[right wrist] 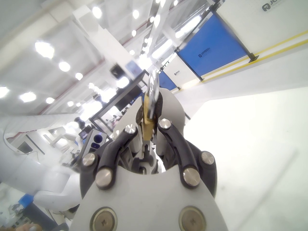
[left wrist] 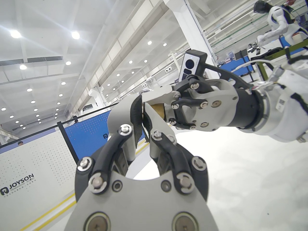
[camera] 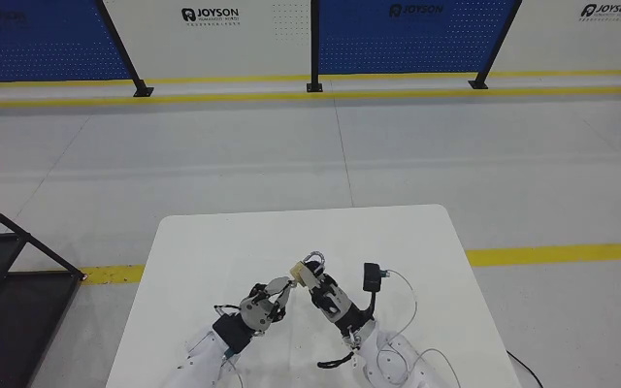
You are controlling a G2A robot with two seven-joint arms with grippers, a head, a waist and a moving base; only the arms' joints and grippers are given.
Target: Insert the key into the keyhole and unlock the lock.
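We see the right gripper (right wrist: pixel 152 102) clenched on the lock (right wrist: pixel 147 125), keyhole hidden. Left gripper (left wrist: pixel 142 117) pinches the key (left wrist: pixel 143 108), mostly covered by its pads, just beside the lock.

On left gripper (left wrist: pixel 142 108) and right gripper (right wrist: pixel 152 102): grey palms (left wrist: pixel 144 208), black linkage bars (left wrist: pixel 105 156), silver screws (left wrist: pixel 84 165), white fingers (left wrist: pixel 118 118), black ribbed pads (left wrist: pixel 137 117).

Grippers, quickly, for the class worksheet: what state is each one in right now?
The left gripper is closed on the key.
The right gripper is closed, holding the brass padlock.
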